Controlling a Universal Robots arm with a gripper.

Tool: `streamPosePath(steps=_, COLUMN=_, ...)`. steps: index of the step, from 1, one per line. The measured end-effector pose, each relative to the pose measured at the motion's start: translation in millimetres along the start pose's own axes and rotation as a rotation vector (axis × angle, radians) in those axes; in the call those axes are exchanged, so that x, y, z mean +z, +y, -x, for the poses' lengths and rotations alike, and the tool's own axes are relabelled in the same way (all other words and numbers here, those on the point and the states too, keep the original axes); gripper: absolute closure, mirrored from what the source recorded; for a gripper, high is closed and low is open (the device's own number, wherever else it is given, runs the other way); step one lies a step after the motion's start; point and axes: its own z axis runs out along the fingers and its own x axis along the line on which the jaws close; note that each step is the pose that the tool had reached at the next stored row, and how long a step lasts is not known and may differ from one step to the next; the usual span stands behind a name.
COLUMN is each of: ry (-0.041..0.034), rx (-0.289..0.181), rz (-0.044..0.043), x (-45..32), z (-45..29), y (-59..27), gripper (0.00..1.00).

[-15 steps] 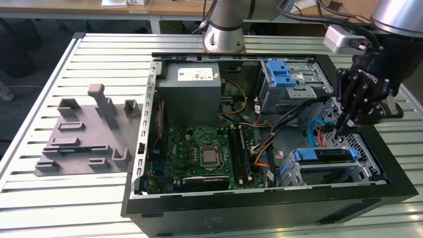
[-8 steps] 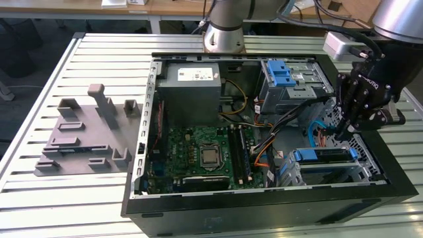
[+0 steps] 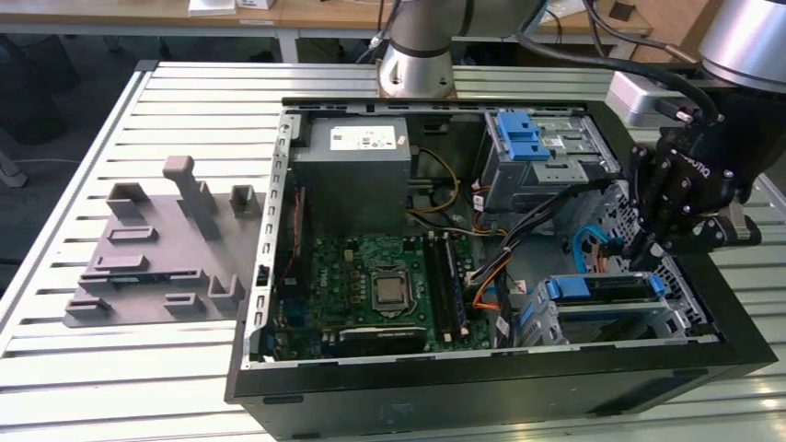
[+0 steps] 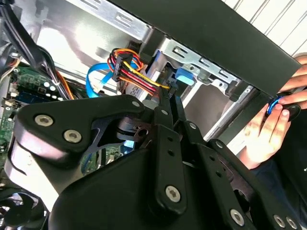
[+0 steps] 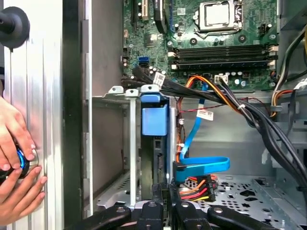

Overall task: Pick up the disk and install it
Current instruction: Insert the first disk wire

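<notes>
1. A slatted metal table (image 3: 74,184) fills the exterior view. Wooden desks stand behind it along the top edge.
2. On the table, in the exterior view's left half, lies a grey moulded fixture (image 3: 154,258). An open black case (image 3: 491,405) takes up the centre and right.
3. Inside the case, the board (image 3: 368,285) sits at lower centre and the grey power supply (image 3: 356,175) above it.
4. The disk (image 3: 598,287) stands on edge in a silver cage (image 3: 687,318) at the lower right of the exterior view. Its long axis runs left to right there, and the blue bracket is uppermost.
5. In the first wrist view the disk (image 5: 154,117) shows edge-on in the cage slot, its blue end toward the board (image 5: 216,43).
6. The gripper (image 3: 641,247) hangs just above the disk's right end. In both wrist views its fingers (image 4: 165,98) (image 5: 182,211) look drawn together. I cannot tell whether they pinch anything.
7. A person's hands (image 5: 17,163) (image 4: 268,129) hold a small blue-and-black device outside the case wall.
</notes>
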Motion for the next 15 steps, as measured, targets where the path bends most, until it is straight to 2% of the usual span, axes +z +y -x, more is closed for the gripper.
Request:
streamPosePath(steps=4, ry=-0.0049, rx=0.000, rz=-0.0008, x=0.7, z=-3.2, y=1.3, gripper=0.83)
streamPosePath(steps=6, ry=-0.0124, rx=0.002, rz=-0.0077, x=1.0, z=-3.2, y=6.2, gripper=0.83)
streamPosePath(steps=8, ry=-0.0219, rx=0.003, rz=-0.0153, x=1.4, z=-3.5, y=9.9, gripper=0.83)
streamPosePath(steps=9, ry=-0.0276, rx=0.003, rz=-0.0162, x=2.0, z=-3.6, y=10.1, gripper=0.83)
streamPosePath(steps=12, ry=-0.0493, rx=0.004, rz=-0.0160, x=3.9, z=-7.5, y=10.1, gripper=0.83)
streamPosePath(steps=15, ry=-0.0626, rx=0.004, rz=-0.0157, x=6.0, z=-9.5, y=10.1, gripper=0.83)
